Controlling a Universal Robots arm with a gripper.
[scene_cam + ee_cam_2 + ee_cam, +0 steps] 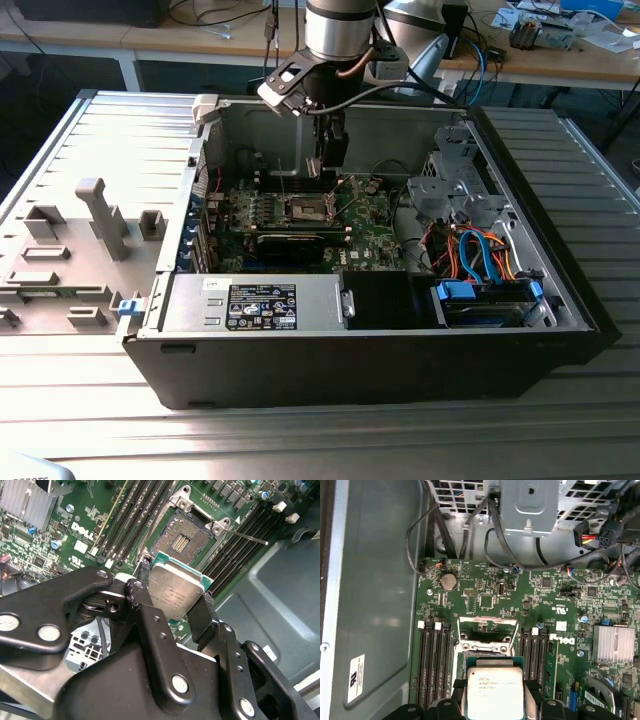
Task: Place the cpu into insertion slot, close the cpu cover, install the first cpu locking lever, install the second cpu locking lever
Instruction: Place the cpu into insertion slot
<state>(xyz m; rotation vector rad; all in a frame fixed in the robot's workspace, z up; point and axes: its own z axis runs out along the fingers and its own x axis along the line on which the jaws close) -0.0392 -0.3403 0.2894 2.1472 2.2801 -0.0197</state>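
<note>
while the insertion slot (180,537) in the computer case (400,370) lies uncovered, the end effector (176,580) clamps the cpu (495,692) above it.

A ribbed silvery metal bench (300,440) carries an open black computer case (300,375) lying on its side. Just beside the case, on the exterior view's left, a grey plate with moulded blocks (95,270) lies flat.

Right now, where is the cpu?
In the second wrist view the cpu is clamped in the gripper, held above the green motherboard just beside the open insertion slot, not yet seated.
</note>
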